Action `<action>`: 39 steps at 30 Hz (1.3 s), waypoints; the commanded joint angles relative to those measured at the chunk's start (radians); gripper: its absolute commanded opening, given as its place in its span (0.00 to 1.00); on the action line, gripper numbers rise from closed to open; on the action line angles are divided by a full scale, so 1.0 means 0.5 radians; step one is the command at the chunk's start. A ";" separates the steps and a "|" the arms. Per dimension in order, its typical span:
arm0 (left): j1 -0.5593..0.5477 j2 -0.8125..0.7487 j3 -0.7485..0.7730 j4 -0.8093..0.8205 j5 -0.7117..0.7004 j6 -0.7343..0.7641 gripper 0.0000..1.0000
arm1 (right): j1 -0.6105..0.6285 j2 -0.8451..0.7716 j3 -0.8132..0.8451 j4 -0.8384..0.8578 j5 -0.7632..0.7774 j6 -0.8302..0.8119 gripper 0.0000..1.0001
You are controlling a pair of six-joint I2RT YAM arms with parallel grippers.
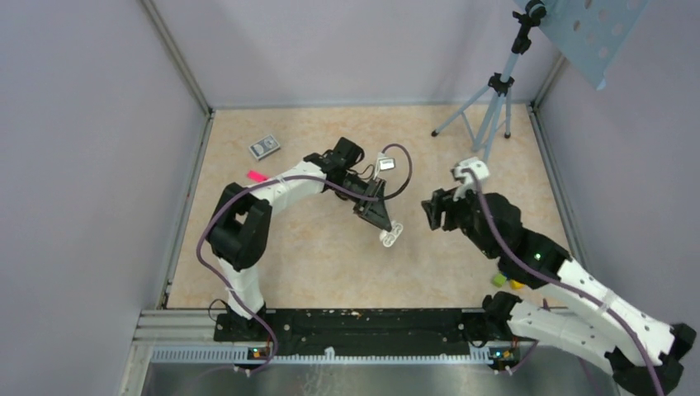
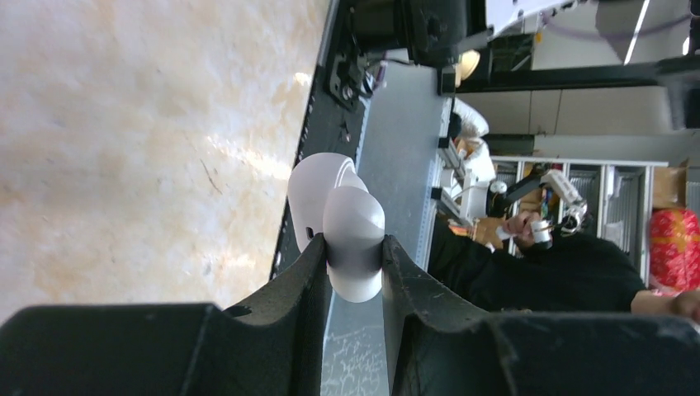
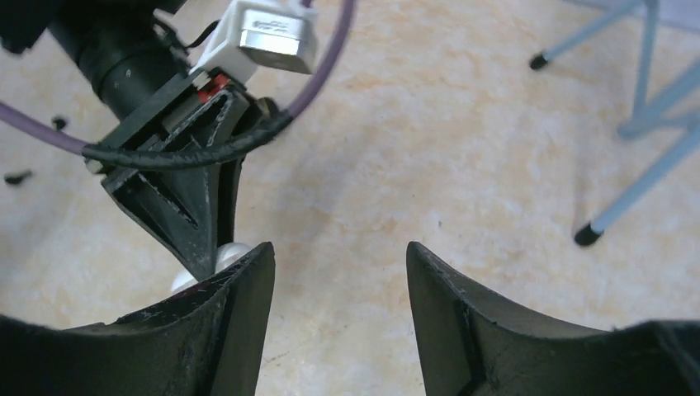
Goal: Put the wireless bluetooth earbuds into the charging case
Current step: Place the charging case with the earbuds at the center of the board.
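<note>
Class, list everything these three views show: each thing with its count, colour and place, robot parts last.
rounded object: 1, white, mid-table, gripped
box: 1, silver-grey, far left
strip: 1, pink, left, near the box
bits: 2, yellow-green, near right
tripod: 1, grey-blue, far right corner
holed board: 1, light blue, top right, above the tripod
table: 1, beige
left gripper: 1, black, shut on the rounded object
right gripper: 1, black, open, facing the left gripper
</note>
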 commanded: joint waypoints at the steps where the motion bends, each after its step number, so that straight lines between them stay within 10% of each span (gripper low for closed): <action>1: 0.025 0.188 0.142 0.604 0.066 -0.485 0.00 | -0.248 -0.278 -0.098 -0.041 0.073 0.613 0.59; 9: 0.035 0.697 0.810 0.644 -0.425 -0.731 0.00 | -0.258 -0.422 -0.243 -0.256 0.195 0.900 0.58; 29: 0.059 1.587 1.647 1.067 -0.531 -1.102 0.02 | -0.257 -0.516 -0.343 -0.368 0.311 0.965 0.59; 39: 0.029 1.427 1.756 0.726 -0.902 -0.777 0.72 | -0.258 -0.496 -0.247 -0.559 0.466 0.934 0.61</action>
